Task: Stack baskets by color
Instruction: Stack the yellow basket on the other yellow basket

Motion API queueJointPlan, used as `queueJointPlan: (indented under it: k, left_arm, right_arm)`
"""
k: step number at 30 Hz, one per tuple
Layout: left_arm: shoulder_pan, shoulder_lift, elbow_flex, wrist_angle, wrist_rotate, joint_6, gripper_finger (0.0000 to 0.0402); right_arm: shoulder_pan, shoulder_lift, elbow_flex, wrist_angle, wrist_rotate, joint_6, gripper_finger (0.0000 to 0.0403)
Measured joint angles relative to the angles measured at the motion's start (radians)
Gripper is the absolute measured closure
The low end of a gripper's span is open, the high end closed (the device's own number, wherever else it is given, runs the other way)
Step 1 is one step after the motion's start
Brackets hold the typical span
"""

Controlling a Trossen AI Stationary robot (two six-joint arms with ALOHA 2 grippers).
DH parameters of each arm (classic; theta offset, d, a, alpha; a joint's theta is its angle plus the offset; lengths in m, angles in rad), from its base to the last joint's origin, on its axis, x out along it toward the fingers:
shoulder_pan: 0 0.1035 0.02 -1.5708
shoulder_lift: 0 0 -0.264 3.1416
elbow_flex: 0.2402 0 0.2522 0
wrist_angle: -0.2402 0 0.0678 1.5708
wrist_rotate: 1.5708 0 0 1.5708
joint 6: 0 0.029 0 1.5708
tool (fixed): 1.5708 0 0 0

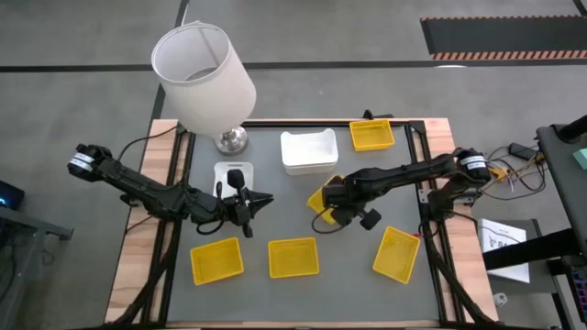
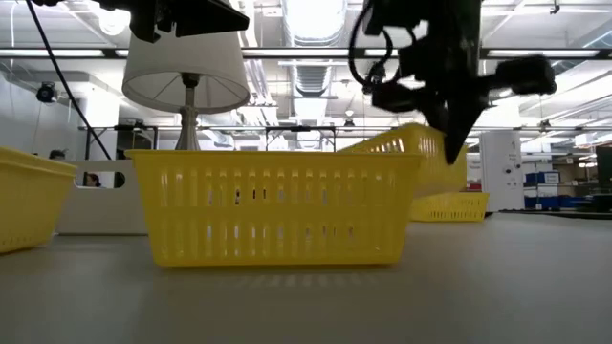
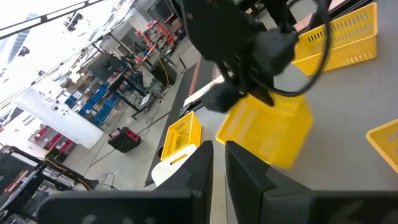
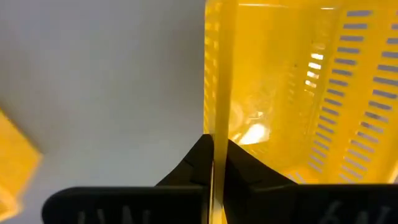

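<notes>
My right gripper (image 1: 327,203) is shut on a yellow basket (image 1: 320,196) near the table's middle; in the low view this basket (image 2: 406,143) is tilted. Three more yellow baskets (image 1: 216,259) (image 1: 293,258) (image 1: 396,253) sit on their bases along the near edge, and another (image 1: 371,135) sits at the far right. White baskets (image 1: 308,151) stand nested at the far middle. One white basket (image 1: 229,172) lies under my left arm. My left gripper (image 1: 266,198) hovers left of centre, shut and holding nothing. My right gripper pinches one side wall of the yellow basket at its rim (image 4: 215,118), with one finger inside the basket and one outside. The fingers come from above, pointing down. The basket hangs tilted below them (image 3: 267,127), raised off the table.
A large white lampshade on a chrome base (image 1: 204,78) stands at the far left corner. The table's black frame rails (image 1: 426,183) run along its sides. Bare grey tabletop (image 1: 303,220) lies between the two grippers.
</notes>
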State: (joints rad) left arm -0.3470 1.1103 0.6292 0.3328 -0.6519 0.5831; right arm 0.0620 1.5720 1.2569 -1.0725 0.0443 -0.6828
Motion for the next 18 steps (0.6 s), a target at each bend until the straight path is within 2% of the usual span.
queueJointPlan:
  k: [4, 8, 13, 18]
  left_arm:
    - [0.000, 0.000, 0.000, 0.001, 0.000, 0.000, 0.0375]
    - [0.000, 0.000, -0.001, 0.002, 0.000, 0.000, 0.0375]
    - [0.000, 0.000, -0.001, 0.002, 0.001, 0.000, 0.0375]
    - [0.000, 0.000, -0.001, 0.002, 0.001, 0.000, 0.0375]
  right_arm:
    - [-0.001, -0.017, 0.058, -0.103, 0.001, 0.213, 0.0394]
    - [-0.016, -0.034, 0.085, -0.199, 0.000, 0.350, 0.0394]
    - [-0.070, -0.087, 0.062, -0.239, 0.000, 0.422, 0.0394]
    - [-0.176, -0.133, 0.045, -0.238, 0.001, 0.407, 0.0394]
